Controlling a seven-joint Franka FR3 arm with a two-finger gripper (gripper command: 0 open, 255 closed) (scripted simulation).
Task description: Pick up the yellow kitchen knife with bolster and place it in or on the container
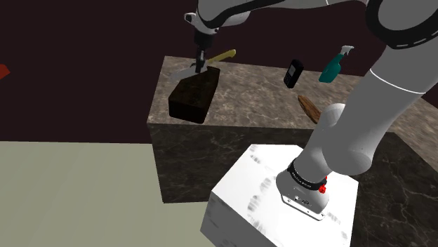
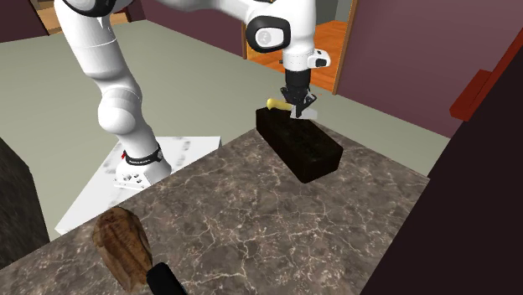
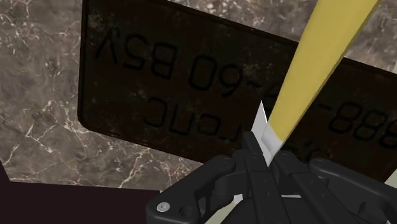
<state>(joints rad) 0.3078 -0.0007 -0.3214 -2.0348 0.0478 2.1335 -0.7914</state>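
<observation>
Gripper [image 1: 201,65] was clamped tight on the yellow knife [image 1: 223,55] near its bolster, upper middle of the shoulder view, handle poking right. It hung directly over the dark container [image 1: 193,98], prob. lined up for the drop.

Looking at the white arm [image 1: 382,105] here: rises from the base collar [image 1: 307,188], bends hard at the elbow, then stretches way over toward the shoulder view's upper left. Ends with the wrist [image 2: 281,33] turned down and the black gripper [image 1: 200,67] pointing pretty much straight at the surface below. In the second exterior view, climbs up the left side, arcs across the top and drops the hand near the upper middle. Clamps the fingers [image 3: 219,175] tight on the yellow knife [image 3: 318,63], pinching right about where handle meets blade.
</observation>
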